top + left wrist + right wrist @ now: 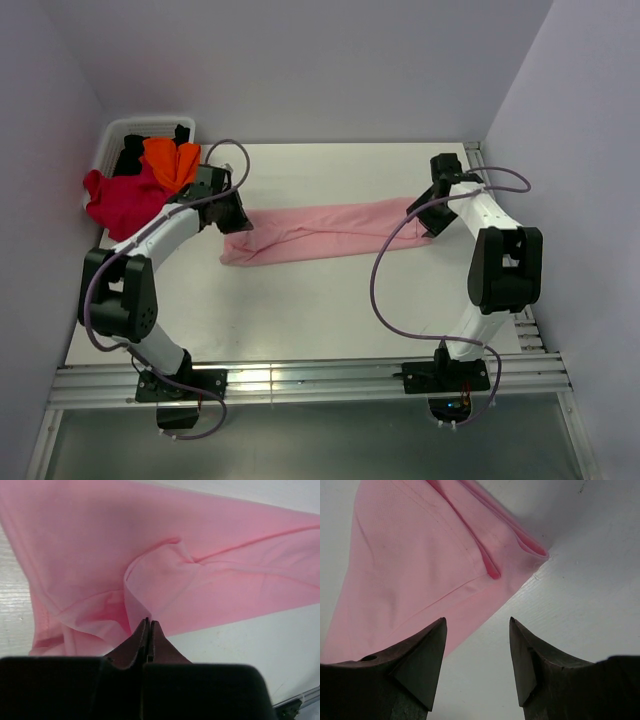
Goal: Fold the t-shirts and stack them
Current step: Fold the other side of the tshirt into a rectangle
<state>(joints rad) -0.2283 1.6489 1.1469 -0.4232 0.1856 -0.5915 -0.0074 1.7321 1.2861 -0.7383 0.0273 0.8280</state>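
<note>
Presently, the pink t-shirt (330,230) lies drawn out as a long, rumpled band across the middle of the tabletop (330,310), running from one arm to the other. The left fingers (149,630) are closed and pinch a raised fold of cloth near the band's left end. The right fingers (430,218) stand apart above the right end, by a hemmed corner, and hold nothing. The crimson t-shirt (125,200), orange t-shirt (170,160) and black t-shirt (130,160) are heaped at a white basket (115,138) in the far left corner. Assessment: the cloth appears thin, light and limp, so it will sag and bunch wherever it is unsupported and may slip from a shallow pinch. The right hold is best taken on the doubled hem at that corner, gathering both layers, so both ends can be tensioned evenly.
</note>
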